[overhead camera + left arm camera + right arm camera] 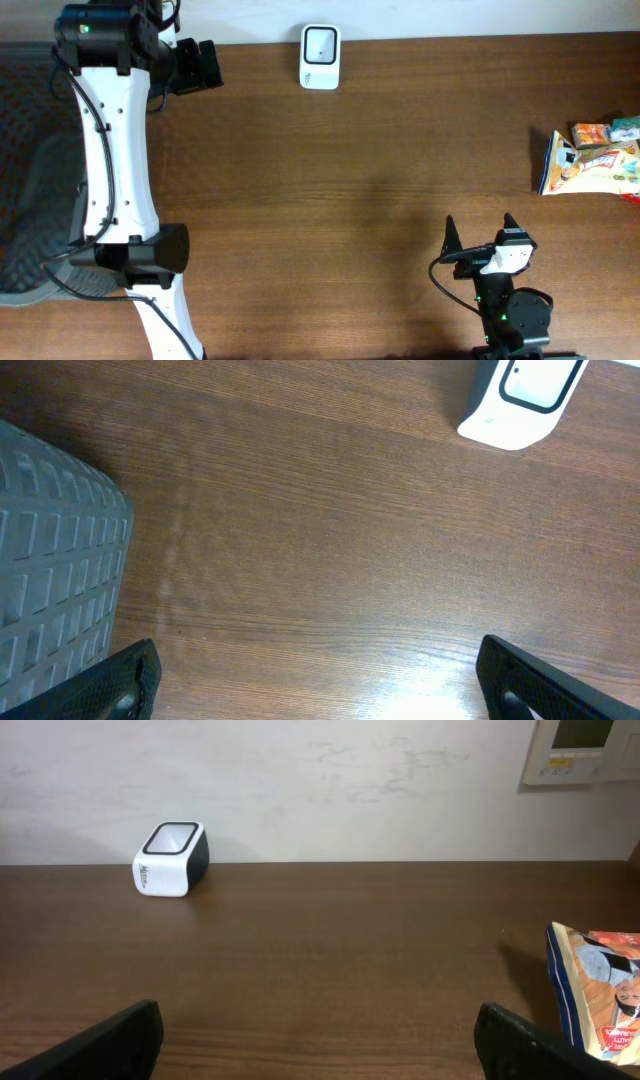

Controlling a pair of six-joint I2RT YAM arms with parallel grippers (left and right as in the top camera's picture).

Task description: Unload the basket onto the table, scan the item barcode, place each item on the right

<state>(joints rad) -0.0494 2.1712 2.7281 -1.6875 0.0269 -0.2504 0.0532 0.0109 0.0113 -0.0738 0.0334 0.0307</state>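
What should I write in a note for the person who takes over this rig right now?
Left tool: open, empty, at the far edge of the table, left of the scanner.
Right tool: open, empty, at the near edge.
Things: the scanner stands at the middle of the far edge. The snack bag and smaller packets lie at the right edge, not held.
Done: nothing yet.
Left: pick up one item, probably with the right tool, and show its barcode to the scanner.
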